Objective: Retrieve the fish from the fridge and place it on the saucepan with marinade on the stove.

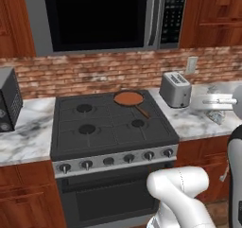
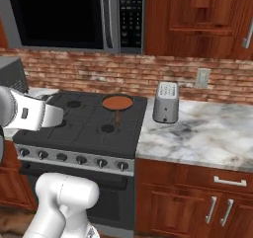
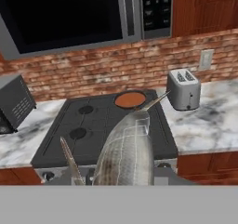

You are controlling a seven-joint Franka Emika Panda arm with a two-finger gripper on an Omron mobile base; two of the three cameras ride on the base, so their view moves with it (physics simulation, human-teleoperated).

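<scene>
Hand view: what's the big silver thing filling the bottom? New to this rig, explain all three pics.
It's a rendered kitchen with a white robot arm on a driving base. Two pictures come from cameras on the base, behind the arm to its left and right. The third comes from a camera on the hand, looking along the gripper.

The silver thing is the fish, close to the lens because the gripper holds it; the fingertips show on either side of it.

Ahead is the stove. On its back right burner sits the saucepan, filled with reddish-brown marinade. A toaster stands on the marble counter to the right, with a microwave above the stove.
</scene>
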